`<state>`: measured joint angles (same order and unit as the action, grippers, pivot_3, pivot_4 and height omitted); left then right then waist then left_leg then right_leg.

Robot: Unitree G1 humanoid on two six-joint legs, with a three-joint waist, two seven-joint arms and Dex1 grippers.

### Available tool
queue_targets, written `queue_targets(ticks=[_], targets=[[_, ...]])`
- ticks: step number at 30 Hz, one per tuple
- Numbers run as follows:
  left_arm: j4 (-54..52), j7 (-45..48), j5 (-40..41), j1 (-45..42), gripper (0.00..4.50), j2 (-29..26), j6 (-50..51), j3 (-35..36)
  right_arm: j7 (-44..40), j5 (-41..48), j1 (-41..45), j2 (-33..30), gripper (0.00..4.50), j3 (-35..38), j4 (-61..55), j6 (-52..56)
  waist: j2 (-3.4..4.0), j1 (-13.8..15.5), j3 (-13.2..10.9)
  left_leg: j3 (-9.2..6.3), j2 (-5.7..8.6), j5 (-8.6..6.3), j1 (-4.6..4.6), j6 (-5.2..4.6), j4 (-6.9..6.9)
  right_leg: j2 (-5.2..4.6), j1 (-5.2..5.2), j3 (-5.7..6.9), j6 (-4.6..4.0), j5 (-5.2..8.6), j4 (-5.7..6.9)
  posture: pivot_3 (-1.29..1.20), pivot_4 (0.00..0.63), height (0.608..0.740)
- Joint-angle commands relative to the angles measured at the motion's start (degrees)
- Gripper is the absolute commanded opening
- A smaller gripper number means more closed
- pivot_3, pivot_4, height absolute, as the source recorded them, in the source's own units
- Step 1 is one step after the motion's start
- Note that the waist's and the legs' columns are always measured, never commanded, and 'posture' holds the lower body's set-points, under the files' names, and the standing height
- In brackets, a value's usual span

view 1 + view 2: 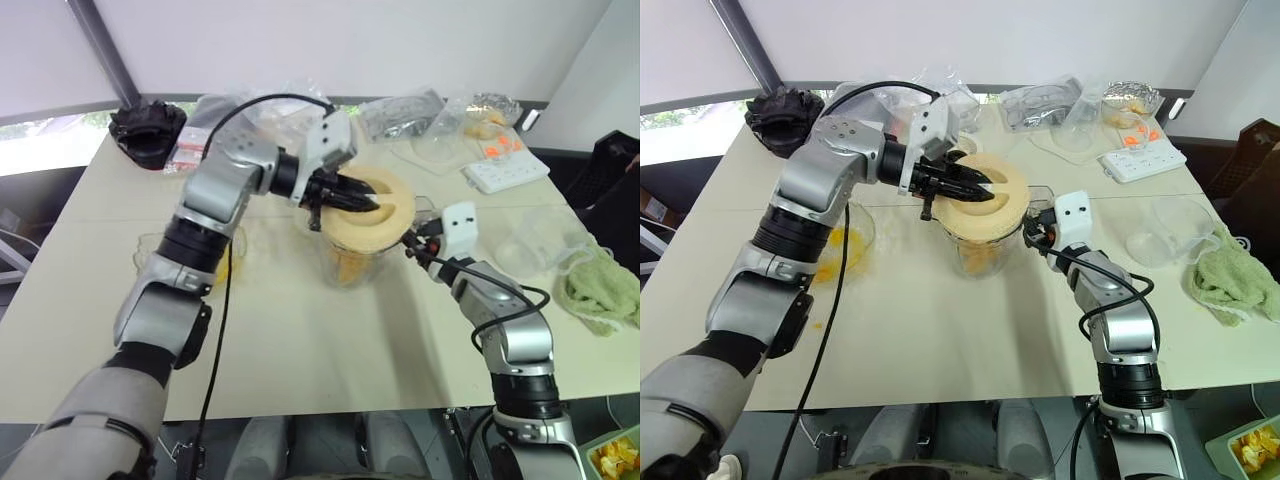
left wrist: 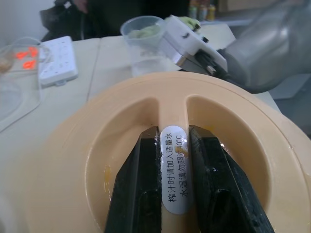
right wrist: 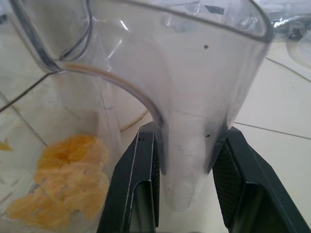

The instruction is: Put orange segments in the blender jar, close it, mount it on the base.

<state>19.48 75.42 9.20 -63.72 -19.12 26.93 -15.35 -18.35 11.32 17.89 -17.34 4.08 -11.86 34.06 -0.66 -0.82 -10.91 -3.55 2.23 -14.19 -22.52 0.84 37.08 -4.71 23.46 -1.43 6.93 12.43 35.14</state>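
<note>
From the head views, the jar (image 1: pixel 980 250) stood near the middle of the table (image 1: pixel 940 340), with orange segments (image 1: pixel 978 262) lying in its bottom. A cream lid (image 1: pixel 985 208) sat over its mouth. The left gripper (image 1: pixel 975 189) reached in from the left and was clenched on the lid's centre bar. The right gripper (image 1: pixel 1035 232) came in from the right and was clamped on the jar's handle. A shallow bowl (image 1: pixel 845 240) with yellow residue sat left of the jar, under the left arm. At the far right lay a white power strip (image 1: pixel 1143 160) and clear bags (image 1: pixel 1060 115); a green cloth (image 1: pixel 1230 280) lay at the right edge.

In the left wrist view, both black fingers (image 2: pixel 141 194) pressed the lid's (image 2: pixel 73 160) labelled bar (image 2: pixel 175 174) from either side. A clear cup (image 2: pixel 143 41) stood beyond.

In the right wrist view, the two fingers (image 3: pixel 138 184) squeezed the clear handle (image 3: pixel 189 155) of the jar, and the segments (image 3: pixel 63 184) showed through its wall, piled at the bottom.
</note>
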Motion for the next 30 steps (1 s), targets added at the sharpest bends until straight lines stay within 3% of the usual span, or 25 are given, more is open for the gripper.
queue_targets(ticks=[1,13,21,30], targets=[[-1.91,0.5,-0.02,-1.42,0.27,-0.99,-1.33,-0.33,-0.83,0.58,0.25,-0.26,0.91,-0.83,-2.37,-0.14,0.01,-0.23,-0.02,0.0,0.0,0.0,-0.01,0.0,-0.01,0.01,0.03,0.0,0.0,0.0,0.0,0.0,0.15,0.74],[-1.71,-1.31,-1.09,0.22,0.27,-1.27,0.99,-1.89,-0.63,0.53,0.52,-0.41,0.91,-0.72,-2.01,-0.33,0.03,-0.21,-0.03,0.01,0.0,0.0,-0.04,0.0,-0.07,0.06,0.1,-0.01,-0.04,0.02,0.03,0.0,0.15,0.74],[5.03,-10.94,-5.5,-0.85,0.27,-0.22,6.13,-3.04,-0.75,0.55,0.71,-0.63,0.91,-0.68,-1.81,-0.47,0.02,-0.01,-0.03,0.02,0.02,0.0,-0.05,0.0,-0.02,0.05,0.07,0.01,-0.02,0.02,0.04,0.0,0.15,0.74],[-0.6,-15.52,-4.96,1.27,0.27,0.28,15.53,-3.09,-0.8,0.43,1.12,-0.71,0.91,-0.61,-1.32,-0.73,0.02,0.02,-0.03,0.01,0.01,0.0,-0.04,0.0,0.01,0.04,0.05,0.01,-0.02,0.02,0.05,0.0,0.15,0.74]])
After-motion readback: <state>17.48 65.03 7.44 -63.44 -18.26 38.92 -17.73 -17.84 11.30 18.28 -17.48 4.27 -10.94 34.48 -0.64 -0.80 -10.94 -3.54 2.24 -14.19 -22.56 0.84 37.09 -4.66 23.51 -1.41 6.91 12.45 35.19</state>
